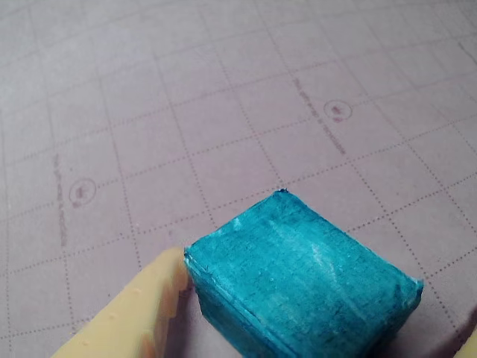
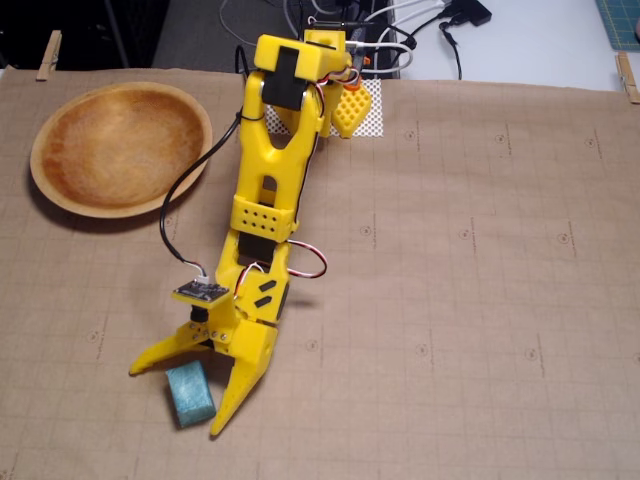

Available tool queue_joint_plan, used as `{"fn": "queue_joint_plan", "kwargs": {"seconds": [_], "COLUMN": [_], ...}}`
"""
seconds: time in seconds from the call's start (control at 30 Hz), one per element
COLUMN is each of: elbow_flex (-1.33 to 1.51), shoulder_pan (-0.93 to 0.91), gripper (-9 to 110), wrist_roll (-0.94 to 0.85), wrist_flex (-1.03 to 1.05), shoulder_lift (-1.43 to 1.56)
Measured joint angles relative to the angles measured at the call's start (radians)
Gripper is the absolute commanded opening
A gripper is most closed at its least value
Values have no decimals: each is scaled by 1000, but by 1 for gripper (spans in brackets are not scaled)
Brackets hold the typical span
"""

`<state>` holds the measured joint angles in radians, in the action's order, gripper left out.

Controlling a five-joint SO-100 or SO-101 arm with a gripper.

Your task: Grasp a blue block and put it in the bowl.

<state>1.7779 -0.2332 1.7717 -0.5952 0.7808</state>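
My gripper (image 2: 178, 398) is standing open, its two yellow plastic fingers straddling the blue block (image 2: 190, 394) without closing on it; the block, a teal rectangle with a streaky, speckled matte face (image 1: 298, 280), is lying flat on the gridded brown paper mat (image 2: 480, 300); one rounded finger (image 1: 130, 317) is just beside its corner; the round wooden bowl (image 2: 60, 195), tan-rimmed, is sitting well apart.
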Motion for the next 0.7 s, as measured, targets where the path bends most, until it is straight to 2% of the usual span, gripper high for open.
{"fn": "queue_joint_plan", "kwargs": {"seconds": [0.17, 0.37, 0.7], "elbow_flex": [5, 15, 38], "shoulder_pan": [-18, -18, -18], "gripper": [28, 11, 3], "wrist_roll": [-37, -54, -54], "wrist_flex": [-2, -3, -5], "shoulder_lift": [0, 11, 28]}}
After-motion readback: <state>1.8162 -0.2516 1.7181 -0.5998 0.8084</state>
